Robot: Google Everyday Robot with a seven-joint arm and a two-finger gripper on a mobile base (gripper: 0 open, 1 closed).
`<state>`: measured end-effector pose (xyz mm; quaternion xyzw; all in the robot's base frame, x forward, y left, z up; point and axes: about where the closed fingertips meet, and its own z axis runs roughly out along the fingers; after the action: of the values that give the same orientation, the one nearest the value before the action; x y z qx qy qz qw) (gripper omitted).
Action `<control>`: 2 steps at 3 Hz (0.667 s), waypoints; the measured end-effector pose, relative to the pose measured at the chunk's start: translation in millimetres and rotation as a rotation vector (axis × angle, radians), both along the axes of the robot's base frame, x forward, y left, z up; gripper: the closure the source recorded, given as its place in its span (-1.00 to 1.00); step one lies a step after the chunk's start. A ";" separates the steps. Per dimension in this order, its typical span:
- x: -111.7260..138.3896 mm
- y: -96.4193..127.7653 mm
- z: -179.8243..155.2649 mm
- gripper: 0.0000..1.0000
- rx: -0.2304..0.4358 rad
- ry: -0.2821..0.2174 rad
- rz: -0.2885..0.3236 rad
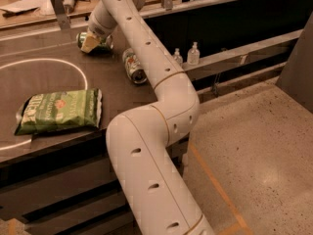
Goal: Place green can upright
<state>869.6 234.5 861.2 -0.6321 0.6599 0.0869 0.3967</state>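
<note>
Far back on the dark table (pixel 54 80), the green can (pixel 105 43) lies on its side, with the gripper (pixel 92 42) at the end of the long white arm (pixel 161 87) right down on it; whether it grips the can cannot be told. Just to the can's right a paler silver can (pixel 134 66) also lies on its side, apart from it, while a flat green chip bag (pixel 59 110) rests near the table's front edge, well away from both.
</note>
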 end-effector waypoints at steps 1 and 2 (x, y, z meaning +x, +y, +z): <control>-5.3 3.6 3.7 -0.12 -0.015 -0.007 0.025; -10.0 0.1 2.5 -0.10 -0.042 0.000 0.035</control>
<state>859.6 234.6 863.7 -0.6518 0.6504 0.0802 0.3817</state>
